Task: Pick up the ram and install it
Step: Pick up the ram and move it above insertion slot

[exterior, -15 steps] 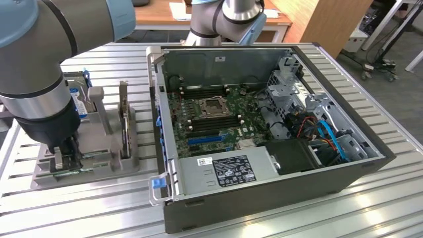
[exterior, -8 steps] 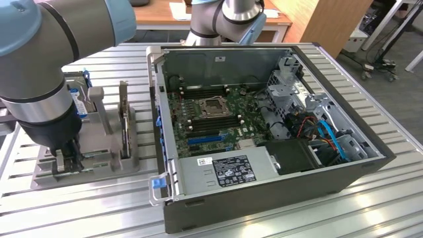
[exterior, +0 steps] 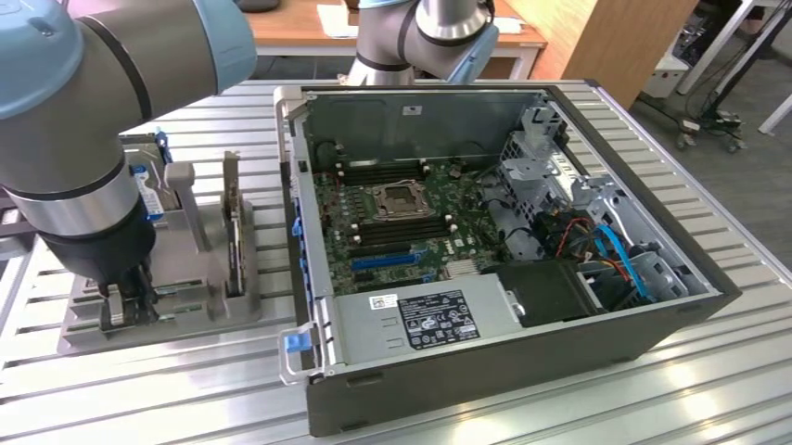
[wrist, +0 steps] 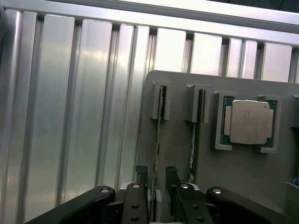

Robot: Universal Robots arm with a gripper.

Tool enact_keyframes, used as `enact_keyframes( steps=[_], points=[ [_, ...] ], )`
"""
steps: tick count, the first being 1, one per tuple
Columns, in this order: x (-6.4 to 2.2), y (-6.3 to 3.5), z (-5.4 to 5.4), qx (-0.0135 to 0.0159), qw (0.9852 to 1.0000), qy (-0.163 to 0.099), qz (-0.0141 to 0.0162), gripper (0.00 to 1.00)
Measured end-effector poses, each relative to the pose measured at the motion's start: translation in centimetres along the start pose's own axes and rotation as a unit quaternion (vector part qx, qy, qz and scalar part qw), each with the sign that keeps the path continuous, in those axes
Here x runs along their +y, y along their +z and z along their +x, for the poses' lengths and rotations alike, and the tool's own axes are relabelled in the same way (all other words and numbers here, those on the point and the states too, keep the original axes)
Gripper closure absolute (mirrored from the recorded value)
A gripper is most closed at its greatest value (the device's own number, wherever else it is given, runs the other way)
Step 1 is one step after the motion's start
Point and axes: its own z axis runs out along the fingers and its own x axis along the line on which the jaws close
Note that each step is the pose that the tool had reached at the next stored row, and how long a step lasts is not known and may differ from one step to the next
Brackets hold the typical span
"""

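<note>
Two green ram sticks stand on edge in slots of a grey holder [wrist: 243,172]. My gripper [wrist: 157,173] is open and straddles the ram [wrist: 159,126], one black finger on each side of it and small gaps between. The second ram stick [wrist: 198,126] stands just beside it, outside the fingers. In the exterior view my gripper [exterior: 128,301] reaches down into the holder [exterior: 185,320] at the exterior view's left. The open computer case [exterior: 495,260] lies to its right, its motherboard's empty black memory slots [exterior: 371,171] flanking the processor socket [exterior: 402,199].
A processor chip [wrist: 247,122] rests in a pocket of the holder beyond the sticks. A dark expansion card [exterior: 232,222] and a hard drive [exterior: 146,181] stand upright in the same holder. Everything sits on a ribbed aluminium table [exterior: 148,389]. The power supply [exterior: 421,320] fills the case's near end.
</note>
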Motion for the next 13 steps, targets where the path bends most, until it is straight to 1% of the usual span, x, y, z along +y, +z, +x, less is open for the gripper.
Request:
enact_keyframes(
  steps=[6,11,13],
  points=[
    [-0.02,0.47,0.01,0.0,1.0,0.0,0.0,0.71],
    [-0.03,0.51,0.01,0.0,1.0,0.0,0.0,0.71],
    [-0.18,0.53,0.02,0.0,1.0,0.0,0.0001,0.71]
  ],
)
